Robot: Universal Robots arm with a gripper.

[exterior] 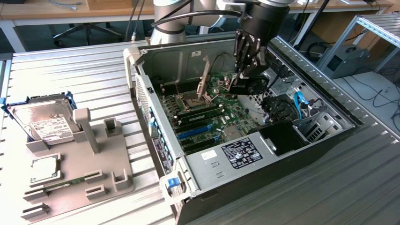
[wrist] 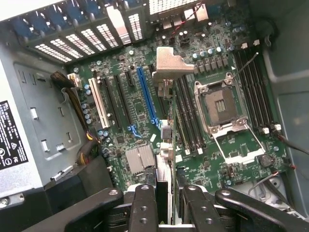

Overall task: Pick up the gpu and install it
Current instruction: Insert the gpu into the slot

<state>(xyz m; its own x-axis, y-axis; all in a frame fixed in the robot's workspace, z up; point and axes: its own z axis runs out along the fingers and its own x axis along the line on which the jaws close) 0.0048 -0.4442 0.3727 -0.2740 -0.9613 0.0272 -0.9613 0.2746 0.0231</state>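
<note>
pincer (wrist: pixel 166 205) grips gpu (wrist: pixel 169 65) over motherboard (wrist: pixel 236 145).

My gripper (wrist: pixel 164 195), black; gpu (wrist: pixel 170 65), silver-bracketed; motherboard (wrist: pixel 239 142), green, with a blue slot (wrist: pixel 146 94) and a white slot (wrist: pixel 99 104); table (exterior: pixel 81 65), grey, ribbed.

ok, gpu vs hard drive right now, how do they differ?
The gpu is clamped in the gripper over the motherboard inside the open case. The hard drive leans in its holder on the grey tray outside it. The gpu is a thin card with a silver bracket, while the hard drive is a silver box with a white label. Shared: neither is seated in the case.
</note>
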